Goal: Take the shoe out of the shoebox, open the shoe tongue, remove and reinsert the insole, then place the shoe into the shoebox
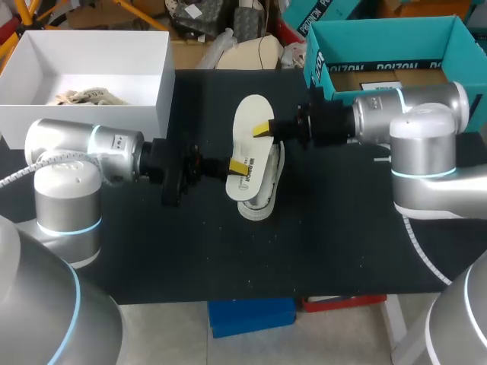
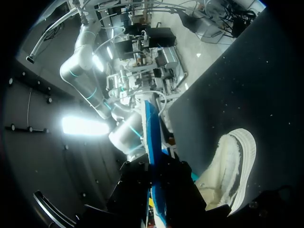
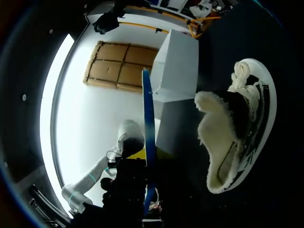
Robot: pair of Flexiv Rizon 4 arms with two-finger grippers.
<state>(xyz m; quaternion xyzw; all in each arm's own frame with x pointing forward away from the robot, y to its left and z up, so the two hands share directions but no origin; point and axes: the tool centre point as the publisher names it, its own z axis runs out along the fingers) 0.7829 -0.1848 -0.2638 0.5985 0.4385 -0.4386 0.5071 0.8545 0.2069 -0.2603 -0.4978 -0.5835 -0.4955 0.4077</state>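
1. Presently the white insole (image 1: 251, 141) is out of the shoe and held in the air just above it. Both wrist views show it edge-on, with a blue edge.
2. The left tool (image 1: 237, 166) is closed on the insole's near end, with a yellow tip lying on the upper face.
3. The right tool (image 1: 263, 129) is closed on the insole's far half, gripping it from the opposite side.
4. The shoe (image 1: 262, 194), black with a white sole and a fleecy lining, lies on the black surface (image 1: 152, 251) directly beneath the insole. Neither tool touches it.
5. The white shoebox (image 1: 84, 118) stands open at the far left corner of the surface, well apart from the shoe.
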